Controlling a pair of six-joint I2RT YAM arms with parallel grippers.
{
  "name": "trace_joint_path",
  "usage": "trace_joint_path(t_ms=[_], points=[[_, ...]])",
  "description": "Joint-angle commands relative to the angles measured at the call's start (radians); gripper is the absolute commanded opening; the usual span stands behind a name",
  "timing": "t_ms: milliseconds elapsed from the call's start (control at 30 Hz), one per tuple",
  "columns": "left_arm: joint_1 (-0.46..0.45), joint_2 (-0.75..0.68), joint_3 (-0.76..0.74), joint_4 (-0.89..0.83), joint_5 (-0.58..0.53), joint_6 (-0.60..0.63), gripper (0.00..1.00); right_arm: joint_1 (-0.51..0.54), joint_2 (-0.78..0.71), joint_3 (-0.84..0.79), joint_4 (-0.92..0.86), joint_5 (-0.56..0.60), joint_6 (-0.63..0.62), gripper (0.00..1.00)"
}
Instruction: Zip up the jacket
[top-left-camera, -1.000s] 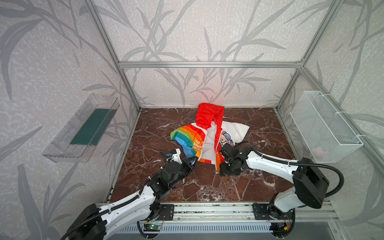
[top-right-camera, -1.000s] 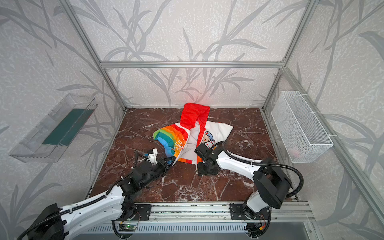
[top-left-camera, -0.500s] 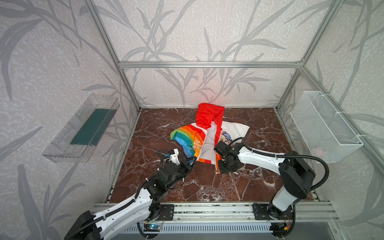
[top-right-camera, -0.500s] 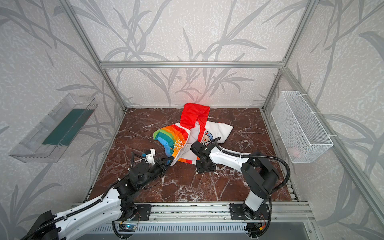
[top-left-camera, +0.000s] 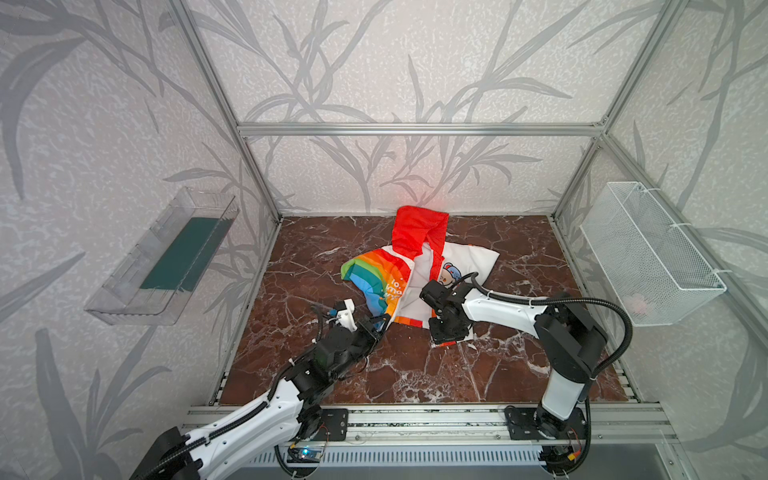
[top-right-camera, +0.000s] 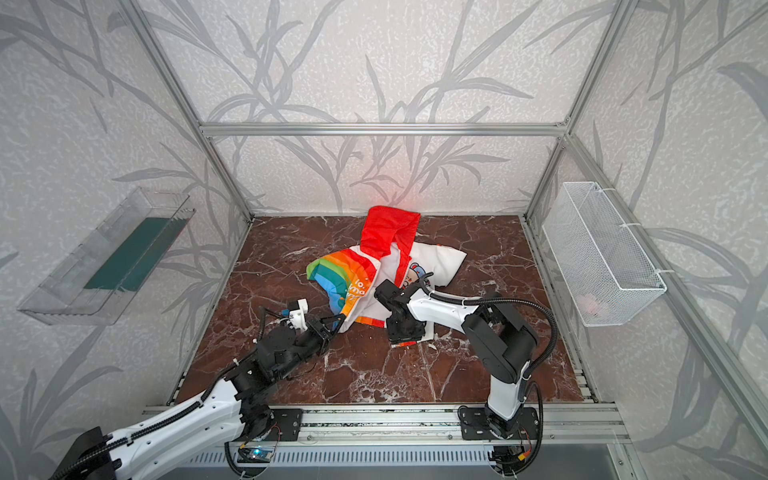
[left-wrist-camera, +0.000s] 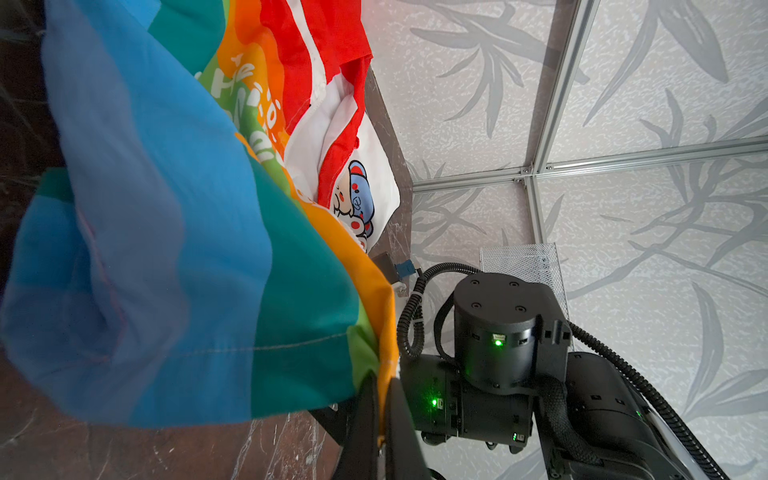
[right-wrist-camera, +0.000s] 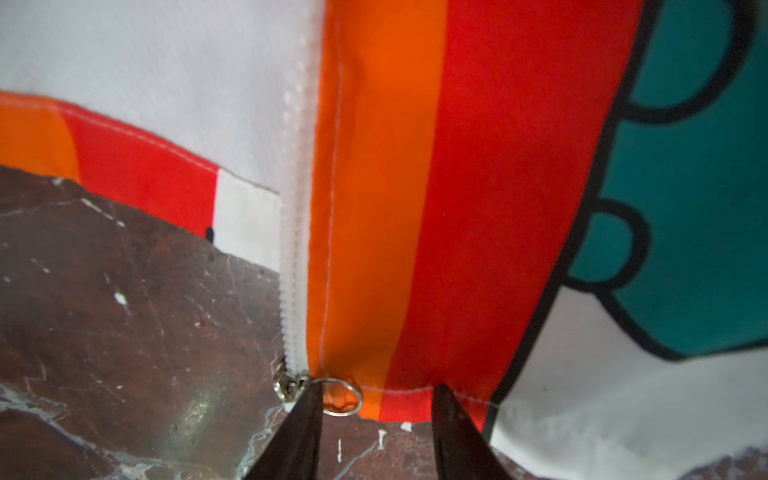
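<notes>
Left tool (left-wrist-camera: 382, 399): closed, pinching orange hem edge of small child's padded jacket (top-left-camera: 415, 274), white with rainbow panels. In both top views that pinch is hidden from you under wrist.

Jacket lies mid brown marble table (top-left-camera: 415, 374), front open. Long axis front to back, red hood (top-left-camera: 417, 228) toward rear wall, hem toward arm bases.

Right tool (right-wrist-camera: 378, 399): fingers apart, straddling hem, pinching nothing. Only right wrist view shows you white zipper (right-wrist-camera: 297, 249) and metal ring pull (right-wrist-camera: 360, 397), touching one finger. Zipper's far end out of that view.
</notes>
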Motion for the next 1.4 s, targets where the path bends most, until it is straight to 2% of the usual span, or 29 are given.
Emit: trace_joint_path(t_ms=[0,367,667,900,967,1100,1233,1367], points=[[0.009,-0.019,-0.016,-0.011,0.001,-0.008,0.00,-0.015,-0.029,-0.028,0.023,-0.014,0.030,0.46],[0.021,-0.030,-0.028,-0.010,0.005,-0.013,0.00,-0.052,-0.035,-0.094,0.100,-0.033,0.117,0.49],[0.029,-0.067,-0.033,-0.051,-0.001,-0.011,0.00,-0.002,0.067,-0.067,-0.003,0.100,0.101,0.43],[0.032,-0.080,-0.028,-0.078,0.001,-0.006,0.00,0.028,0.097,-0.057,-0.007,0.108,0.096,0.30],[0.032,-0.078,-0.028,-0.079,-0.001,-0.004,0.00,0.028,0.092,-0.051,-0.006,0.091,0.089,0.23],[0.033,-0.063,-0.013,-0.081,0.004,0.009,0.00,0.028,0.060,-0.043,0.022,0.052,0.086,0.02],[0.034,-0.039,0.017,-0.071,0.010,0.020,0.00,0.016,-0.016,-0.052,0.081,-0.011,0.084,0.00],[0.037,0.001,0.073,-0.054,0.019,0.057,0.00,-0.027,-0.159,-0.138,0.241,-0.136,0.075,0.00]])
